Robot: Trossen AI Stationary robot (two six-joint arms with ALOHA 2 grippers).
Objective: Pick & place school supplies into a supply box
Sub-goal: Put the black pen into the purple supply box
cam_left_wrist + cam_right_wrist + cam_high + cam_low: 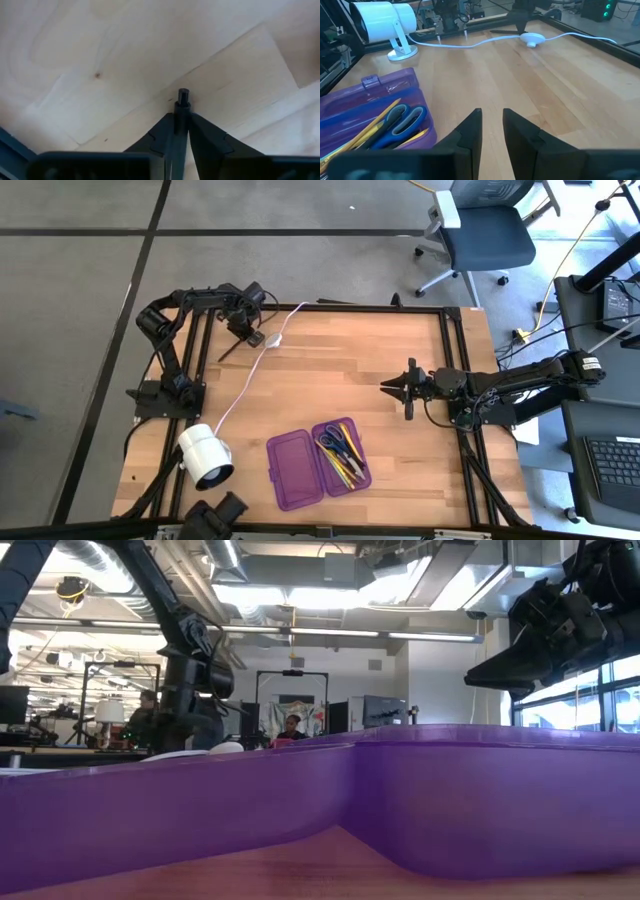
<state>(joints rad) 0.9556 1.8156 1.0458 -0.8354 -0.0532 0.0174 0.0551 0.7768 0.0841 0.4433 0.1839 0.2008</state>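
Note:
The supply box (318,463) lies open near the table's near edge. Its right half (380,125) holds the blue-handled scissors (402,120) and several yellow, green and dark pencils (343,455). Its left half (293,470) shows nothing in it. My left gripper (243,335) is at the far left of the table beside the white cable's switch (275,338), shut on a dark pen (183,97). My right gripper (492,125) hovers right of the table's middle, pointing left; it is slightly open and holds nothing. My left gripper pinches the dark pen between its two shut fingers (165,130). The pen lies across the fingers, and its long end (183,94) sticks out sideways toward the near left. Whether that end touches the table cannot be told.
A white cylindrical lamp (205,457) stands at the near left corner, and its white cable (245,380) runs to the far edge past the oval switch. Bare wood lies between the box and my right gripper. Office chairs and desks stand beyond the table.

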